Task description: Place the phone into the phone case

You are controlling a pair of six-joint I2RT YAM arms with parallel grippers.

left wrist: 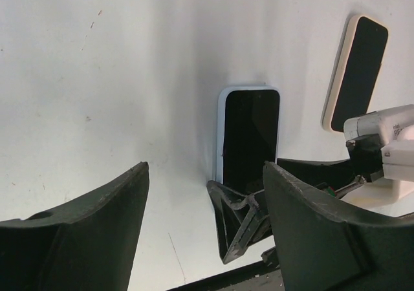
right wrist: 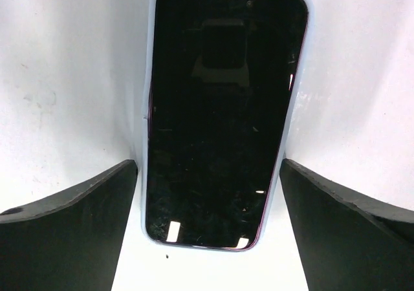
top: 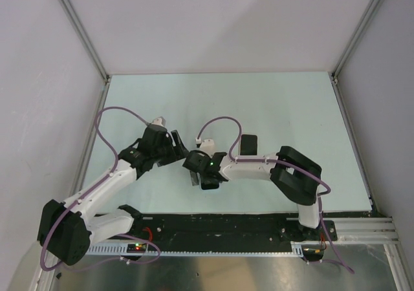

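The phone case (right wrist: 150,77), phone (right wrist: 220,110) inside, was flanked by the right gripper (right wrist: 208,165), spread like the left gripper (left wrist: 206,168); a cream-edged handset (left wrist: 358,71) was seen nearby.

No readable text or label anywhere; distant surfaces perhaps too small.

Phone (right wrist: 220,110) black; phone case (right wrist: 151,58) light blue; second phone (left wrist: 359,71) black, cream rim
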